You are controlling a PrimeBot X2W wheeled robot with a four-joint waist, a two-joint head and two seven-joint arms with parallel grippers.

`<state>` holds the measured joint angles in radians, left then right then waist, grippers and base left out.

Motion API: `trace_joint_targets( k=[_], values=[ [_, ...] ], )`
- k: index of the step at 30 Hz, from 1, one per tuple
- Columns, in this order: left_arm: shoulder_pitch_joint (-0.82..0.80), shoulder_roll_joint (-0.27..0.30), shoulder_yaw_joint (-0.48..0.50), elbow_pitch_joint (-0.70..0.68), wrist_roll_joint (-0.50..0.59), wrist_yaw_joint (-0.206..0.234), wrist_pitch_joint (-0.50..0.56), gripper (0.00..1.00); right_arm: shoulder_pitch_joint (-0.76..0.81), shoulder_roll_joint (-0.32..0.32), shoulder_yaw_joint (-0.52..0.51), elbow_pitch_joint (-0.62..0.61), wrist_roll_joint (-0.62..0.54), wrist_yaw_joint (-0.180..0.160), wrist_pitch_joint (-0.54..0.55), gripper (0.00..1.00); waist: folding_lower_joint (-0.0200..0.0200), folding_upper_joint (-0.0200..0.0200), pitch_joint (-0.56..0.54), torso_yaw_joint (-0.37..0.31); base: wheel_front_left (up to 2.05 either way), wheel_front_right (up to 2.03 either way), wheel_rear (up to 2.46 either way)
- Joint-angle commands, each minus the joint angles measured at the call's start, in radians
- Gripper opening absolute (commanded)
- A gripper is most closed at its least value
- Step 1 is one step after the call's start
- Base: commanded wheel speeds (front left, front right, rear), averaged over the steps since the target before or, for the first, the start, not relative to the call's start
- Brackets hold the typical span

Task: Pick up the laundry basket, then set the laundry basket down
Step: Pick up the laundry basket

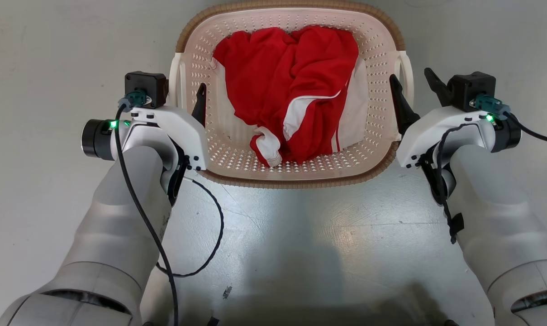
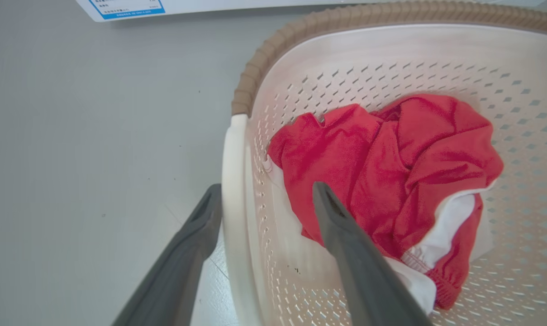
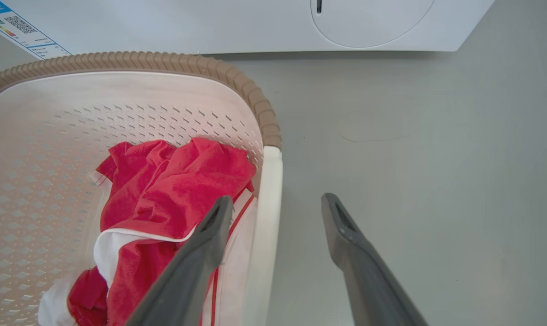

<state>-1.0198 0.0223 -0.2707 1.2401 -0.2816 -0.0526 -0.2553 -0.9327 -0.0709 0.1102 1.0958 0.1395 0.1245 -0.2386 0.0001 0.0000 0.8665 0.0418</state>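
The small cream plastic laundry basket with a brown rim (image 1: 300, 183) sits on the grey floor (image 1: 51, 68) between both arms. The left gripper (image 2: 268, 188) and right gripper (image 3: 278, 199) have fingers apart, one either side of a white loop handle (image 2: 232, 203), so they look ready to squeeze and lift

Bright, even overhead light. Broad soft shadow on floor (image 1: 300, 253) low in head view, pale sheen patches beside it. Wrist views: wide-angle bending at edges; near left claw fingers (image 2: 359, 262) slightly soft.

Head view overhead, 2 wrist views close, sharing laundry basket (image 1: 300, 183)
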Motion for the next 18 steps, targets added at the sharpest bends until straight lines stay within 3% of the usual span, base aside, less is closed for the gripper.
trace_joint_targets(
  k=[1, 18],
  values=[
    [0.001, 0.028, 0.005, 0.004, -0.006, 0.008, 0.003, 1.0, 0.013, 0.021, 0.027, 0.006, 0.012, 0.006, -0.002, 1.0, -0.0001, 0.0, 0.001, -0.002, 0.0, 0.0, 0.0],
    [-0.017, 0.028, -0.079, 0.034, -0.062, 0.006, 0.07, 1.0, -0.024, 0.021, 0.111, 0.079, 0.1, 0.006, 0.021, 1.0, -0.0001, 0.0, 0.012, -0.002, 0.0, 0.0, 0.0]
  ],
)
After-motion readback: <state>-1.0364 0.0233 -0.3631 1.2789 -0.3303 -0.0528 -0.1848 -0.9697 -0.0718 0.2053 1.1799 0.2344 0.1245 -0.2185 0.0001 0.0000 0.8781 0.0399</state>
